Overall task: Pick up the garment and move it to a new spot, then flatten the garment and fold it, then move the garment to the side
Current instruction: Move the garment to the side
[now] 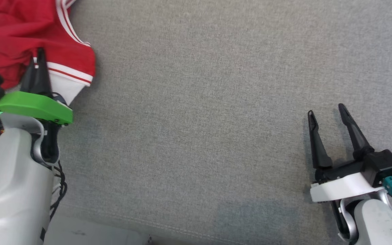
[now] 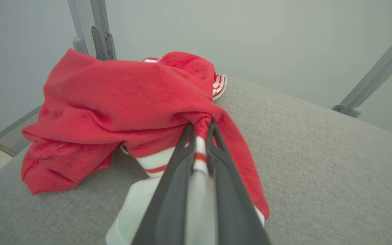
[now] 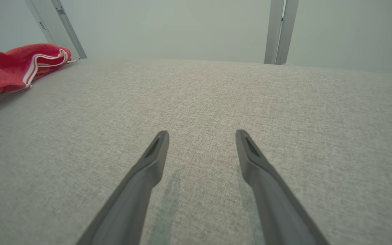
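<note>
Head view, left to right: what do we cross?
red garment, pinched in the shut left gripper at the same spot → grey fabric surface → right gripper, open, holding nothing.

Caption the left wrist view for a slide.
Left gripper shut on the striped trim of a crumpled red garment lying on the grey fabric surface.

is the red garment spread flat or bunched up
Bunched up. The red garment sits in a crumpled heap on the grey surface, its striped white edge pinched by the left gripper, jaws shut.
</note>
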### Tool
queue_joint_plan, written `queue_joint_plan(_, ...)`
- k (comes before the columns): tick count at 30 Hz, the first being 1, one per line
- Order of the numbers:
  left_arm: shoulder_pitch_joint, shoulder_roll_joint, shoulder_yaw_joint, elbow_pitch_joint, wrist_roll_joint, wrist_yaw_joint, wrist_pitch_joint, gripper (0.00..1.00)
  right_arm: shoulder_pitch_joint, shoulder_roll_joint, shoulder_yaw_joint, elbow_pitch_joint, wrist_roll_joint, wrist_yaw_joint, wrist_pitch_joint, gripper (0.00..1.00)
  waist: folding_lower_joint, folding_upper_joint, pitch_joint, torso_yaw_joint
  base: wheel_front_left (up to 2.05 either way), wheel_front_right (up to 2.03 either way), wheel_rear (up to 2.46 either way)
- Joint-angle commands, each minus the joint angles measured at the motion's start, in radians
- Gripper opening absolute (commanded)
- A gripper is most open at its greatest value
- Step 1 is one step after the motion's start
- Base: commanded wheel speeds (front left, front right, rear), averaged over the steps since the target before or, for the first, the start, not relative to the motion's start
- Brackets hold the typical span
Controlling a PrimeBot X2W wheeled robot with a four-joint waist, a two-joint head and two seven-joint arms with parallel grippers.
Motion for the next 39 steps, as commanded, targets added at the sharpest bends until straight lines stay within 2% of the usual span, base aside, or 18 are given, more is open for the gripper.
queue_joint_plan(1,0.053,0.009,-0.043,-0.086,-0.003,-0.003,0.016,0.00,0.021,0.020,0.010,0.015,0.011,0.000,-0.002,1.00,-0.0001,0.0036,-0.153,-0.048,0.00,0.00,0.00)
queue_joint_plan(5,0.166,-0.015,-0.127,-0.331,-0.008,-0.002,0.093,0.00,0.040,0.055,0.028,0.044,0.033,0.000,-0.002,1.00,-0.0001,0.0036,-0.250,-0.103,0.00,0.00,0.00)
queue_joint_plan(12,0.334,-0.089,-0.260,-0.789,-0.040,0.066,0.270,0.00,0.073,0.073,0.035,0.069,0.066,0.000,-0.003,1.00,-0.0001,0.0036,-0.356,-0.233,0.00,0.00,0.00)
queue_joint_plan(15,0.354,-0.125,-0.306,-0.913,-0.046,0.097,0.320,0.00,0.077,0.074,0.037,0.070,0.090,0.000,-0.003,1.00,-0.0001,0.0036,-0.376,-0.295,0.00,0.00,0.00)
queue_joint_plan(18,0.328,-0.154,-0.355,-0.966,-0.031,0.117,0.354,0.00,0.073,0.074,0.028,0.066,0.106,0.000,-0.003,1.00,-0.0001,0.0036,-0.380,-0.356,0.00,0.00,0.00)
queue_joint_plan(24,0.260,-0.196,-0.425,-0.978,-0.023,0.132,0.366,0.00,0.052,0.074,0.027,0.063,0.123,0.000,-0.003,1.00,-0.0001,0.0036,-0.370,-0.461,0.00,0.00,0.00)
queue_joint_plan(28,0.212,-0.209,-0.457,-0.905,-0.017,0.150,0.341,0.00,0.047,0.074,0.024,0.062,0.141,0.000,-0.003,1.00,-0.0001,0.0036,-0.355,-0.525,0.00,0.00,0.00)
queue_joint_plan(34,0.177,-0.215,-0.460,-0.644,-0.022,0.173,0.247,0.00,0.035,0.074,0.019,0.055,0.163,0.000,-0.003,1.00,-0.0001,0.0036,-0.313,-0.587,0.00,0.00,0.00)
queue_joint_plan(39,0.159,-0.218,-0.497,-0.401,-0.071,0.142,0.154,0.00,0.027,0.074,0.024,0.055,0.171,0.000,-0.003,1.00,-0.0001,0.0036,-0.280,-0.606,0.00,0.00,0.00)
